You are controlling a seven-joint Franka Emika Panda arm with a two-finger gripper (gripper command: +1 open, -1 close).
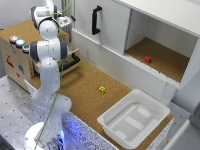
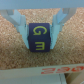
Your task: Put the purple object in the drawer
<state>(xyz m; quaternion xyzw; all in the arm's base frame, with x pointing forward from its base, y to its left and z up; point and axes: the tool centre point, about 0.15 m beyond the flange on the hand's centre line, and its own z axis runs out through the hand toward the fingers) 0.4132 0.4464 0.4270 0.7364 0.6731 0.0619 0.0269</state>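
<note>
Gripper (image 2: 42,31) pinches the purple object (image 2: 42,39), a lettered block, between both fingers; only the wrist view shows this. Exterior view hides it behind the arm (image 1: 48,55), apparently above the drawer (image 1: 70,62). Counted there: one yellow cube (image 1: 102,89), one red cube (image 1: 147,59), one white tub (image 1: 134,119).

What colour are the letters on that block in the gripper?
Yellow letters on a dark purple block, clearest in the wrist view.
</note>
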